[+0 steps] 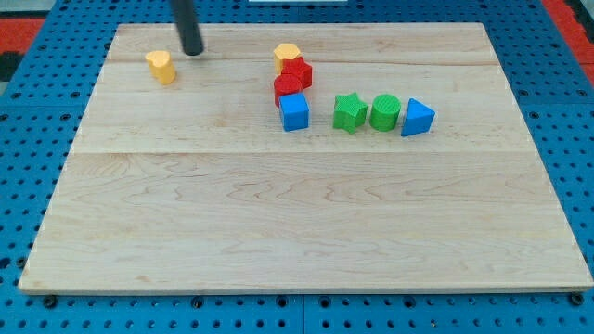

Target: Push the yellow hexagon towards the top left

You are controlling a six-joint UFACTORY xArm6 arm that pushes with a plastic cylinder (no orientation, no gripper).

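The rod's tip (192, 52) rests in the frame's upper left, well apart from the yellow hexagon (287, 56) at top centre of the table (278, 232). No fingers exist to grasp anything. A careless approach could shove the touching red block (297, 71) instead.

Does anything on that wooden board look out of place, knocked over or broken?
Nothing looks damaged or spilled. One yellow block sits alone at the view's top left, just left of my tip, apart from the others. The yellow hexagon is crowded against two red blocks and a blue cube.
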